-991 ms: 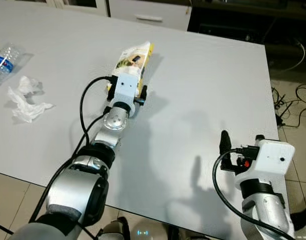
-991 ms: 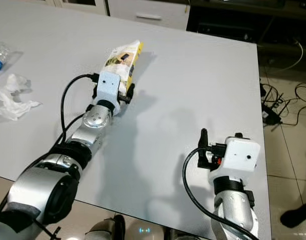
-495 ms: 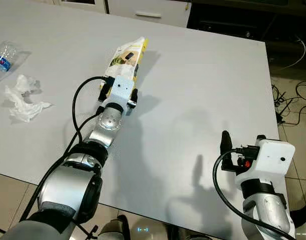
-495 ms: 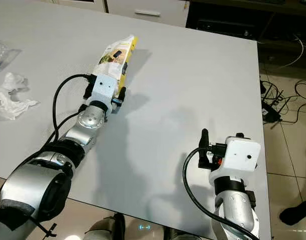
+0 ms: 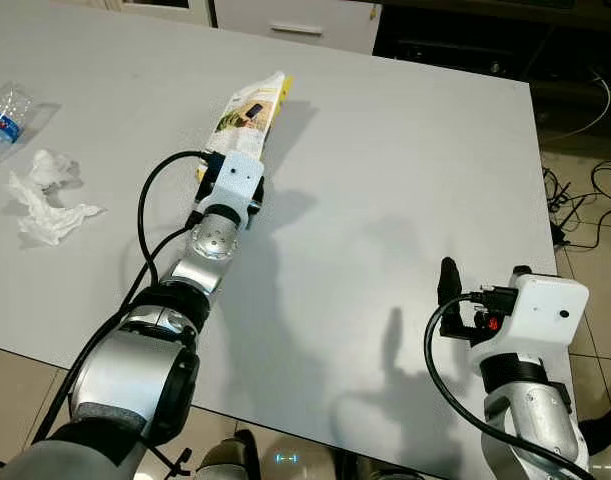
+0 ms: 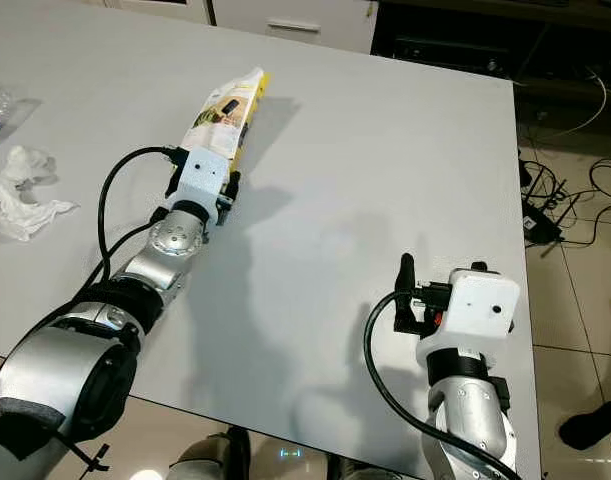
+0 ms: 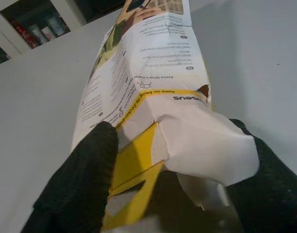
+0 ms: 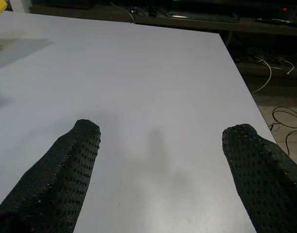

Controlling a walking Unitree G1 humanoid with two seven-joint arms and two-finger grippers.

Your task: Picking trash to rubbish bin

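Observation:
A crumpled white and yellow cardboard box (image 5: 251, 104) lies on the white table (image 5: 405, 150), toward the far side. My left gripper (image 7: 170, 128) is open around the box's near, torn end. One black finger (image 7: 90, 165) rests against its side and the other stands beyond the white flap. A crumpled white tissue (image 5: 45, 195) and a clear plastic bottle (image 5: 5, 115) lie at the table's left edge. My right gripper (image 8: 160, 131) hovers open over the table's near right corner, with nothing between its fingers.
The table's right edge (image 5: 540, 170) drops to a tiled floor with cables (image 5: 585, 200). White cabinet drawers (image 5: 295, 20) stand behind the table. A dark shoe (image 5: 600, 435) is at the lower right on the floor.
My left arm has shifted slightly left, its fingers still around the box's near end. The box has shifted slightly away and left. The right arm has hardly moved.

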